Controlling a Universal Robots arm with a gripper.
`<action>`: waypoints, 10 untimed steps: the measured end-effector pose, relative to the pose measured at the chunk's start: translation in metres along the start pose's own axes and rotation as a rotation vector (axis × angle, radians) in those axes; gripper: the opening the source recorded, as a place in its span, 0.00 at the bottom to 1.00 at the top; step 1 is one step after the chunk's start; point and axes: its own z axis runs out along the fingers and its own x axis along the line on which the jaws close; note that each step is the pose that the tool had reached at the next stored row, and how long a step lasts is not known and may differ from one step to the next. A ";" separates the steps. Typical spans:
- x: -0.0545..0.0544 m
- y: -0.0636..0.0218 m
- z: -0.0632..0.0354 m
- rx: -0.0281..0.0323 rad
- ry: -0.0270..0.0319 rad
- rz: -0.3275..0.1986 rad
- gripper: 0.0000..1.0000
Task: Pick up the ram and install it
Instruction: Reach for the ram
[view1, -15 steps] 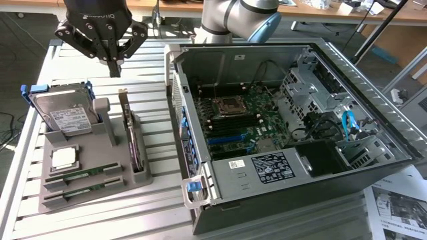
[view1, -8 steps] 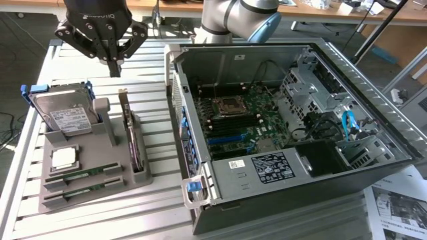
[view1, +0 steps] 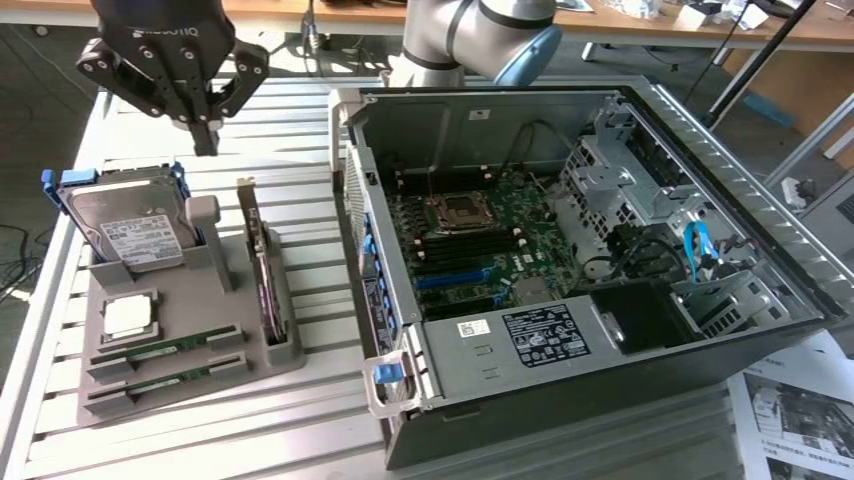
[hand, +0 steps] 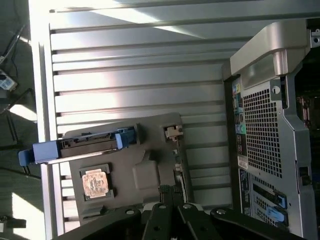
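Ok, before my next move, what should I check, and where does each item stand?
1. Gripper empty: ok, it holds nothing.
2. Gripper open for a pick: not ok, it is shut.
3. Ram sticks seated in the holder: ok, two lie in its slots.
4. Gripper down at the ram sticks: not ok, it hangs high above the holder.
5. Case open, motherboard exposed: ok.
6. Free memory slot on the motherboard: ok.

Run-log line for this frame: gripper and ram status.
gripper: shut, empty, over holder | ram: two sticks slotted in holder, untouched | case: open
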 end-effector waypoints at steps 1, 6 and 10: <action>0.004 -0.0003 -0.0001 0.0000 -0.0001 0.000 0.11; 0.016 -0.0012 -0.0005 -0.0001 0.0001 0.000 0.11; 0.022 -0.0016 -0.0006 -0.0002 0.0000 0.000 0.11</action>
